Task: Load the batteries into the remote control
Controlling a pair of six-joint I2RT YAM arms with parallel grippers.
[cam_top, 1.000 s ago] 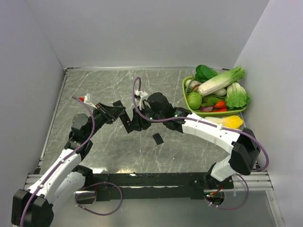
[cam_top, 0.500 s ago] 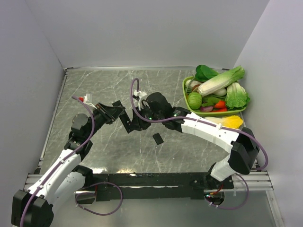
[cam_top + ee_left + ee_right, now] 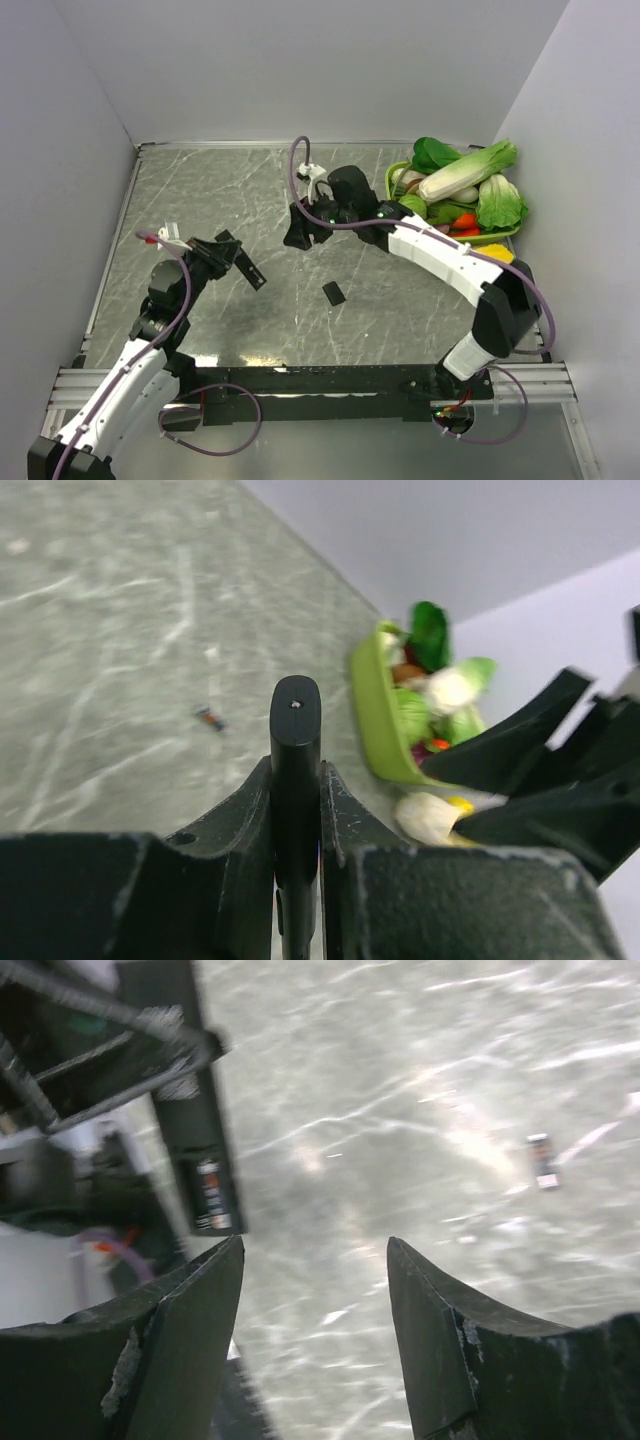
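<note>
Grey marble table under remote control, label blurred.

green veg basket far right; small black cover flat on marble table.

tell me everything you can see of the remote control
The remote control is a slim, flat black bar, plastic by its look. The left tool is shut on its flat faces; that wrist view shows only its narrow rounded end with a pale dot. It juts out tilted above the left-middle of the table, apparently clear of it. The right wrist view shows a face with a small red-and-white battery in the open compartment. Nothing else but the battery touches it.
</note>
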